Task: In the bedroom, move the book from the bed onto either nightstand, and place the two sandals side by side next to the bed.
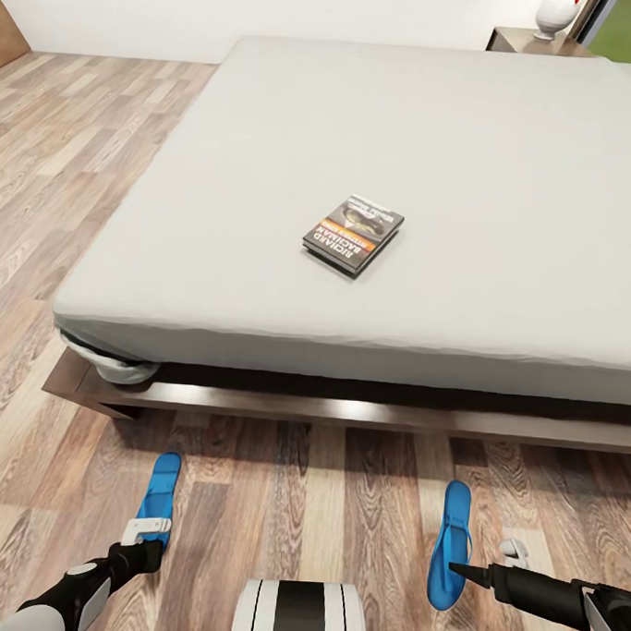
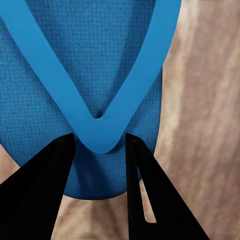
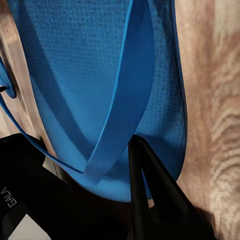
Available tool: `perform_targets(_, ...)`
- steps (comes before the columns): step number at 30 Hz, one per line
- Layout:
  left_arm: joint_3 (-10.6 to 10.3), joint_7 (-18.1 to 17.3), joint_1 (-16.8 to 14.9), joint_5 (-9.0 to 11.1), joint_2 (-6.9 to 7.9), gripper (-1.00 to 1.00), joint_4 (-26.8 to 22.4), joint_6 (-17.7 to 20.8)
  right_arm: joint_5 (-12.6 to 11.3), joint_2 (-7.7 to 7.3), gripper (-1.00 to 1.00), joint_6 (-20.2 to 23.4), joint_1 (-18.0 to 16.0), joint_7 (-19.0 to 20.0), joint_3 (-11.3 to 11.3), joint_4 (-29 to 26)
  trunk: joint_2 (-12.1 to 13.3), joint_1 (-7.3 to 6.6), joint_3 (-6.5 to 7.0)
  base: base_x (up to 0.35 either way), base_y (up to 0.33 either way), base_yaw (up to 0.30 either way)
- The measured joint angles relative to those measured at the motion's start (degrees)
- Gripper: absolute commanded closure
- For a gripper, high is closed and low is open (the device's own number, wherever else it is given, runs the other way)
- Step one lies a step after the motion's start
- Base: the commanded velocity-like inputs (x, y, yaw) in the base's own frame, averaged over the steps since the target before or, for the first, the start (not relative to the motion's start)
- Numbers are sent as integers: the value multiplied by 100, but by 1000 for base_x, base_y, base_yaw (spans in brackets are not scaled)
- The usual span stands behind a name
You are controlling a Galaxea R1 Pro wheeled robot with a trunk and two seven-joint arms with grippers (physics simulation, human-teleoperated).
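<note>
The left claw (image 2: 100, 147) sits with its two black fingers straddling the point where the straps meet on the left sandal (image 2: 90, 65); the fingers stand a little apart on either side of that junction, and whether they are actually pinching it cannot be told. The right claw (image 3: 117, 165) has one finger tucked under the strap of the right sandal (image 3: 95, 70), with the other finger lost in dark blur, so its grip cannot be told either.

From the head camera, the left sandal (image 1: 159, 489) and the right sandal (image 1: 451, 542) both lie on the wood floor (image 1: 297, 500) in front of the bed (image 1: 283, 408), well apart from each other. The book (image 1: 353, 233) lies flat on the grey mattress (untouched so far, I judge).

To do this step well, close firmly on the strap junctions, lift only slightly, and bring the two sandals together, toes pointing the same way, close beside the bed frame.
</note>
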Motion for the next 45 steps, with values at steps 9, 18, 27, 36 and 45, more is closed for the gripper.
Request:
perform_targets(9,0,0,0,0,0,100,-3,0,0,0,100,0,-1,-1,-1,-1,-4,8,-67,0,0,0)
perform_targets(18,0,0,0,0,0,100,-3,0,0,0,100,-2,-1,0,-1,-1,-4,8,-66,0,0,0)
perform_targets(27,0,0,0,0,0,100,-4,0,0,0,100,-2,-1,-1,-1,-1,-8,15,-133,0,0,0)
perform_targets(36,-1,0,0,-5,2,100,-3,0,2,0,100,-2,0,-1,2,0,-10,21,-177,0,0,0)
perform_targets(45,4,-1,0,1,0,100,-5,0,0,0,100,0,0,0,-1,-1,-12,23,-199,0,0,0)
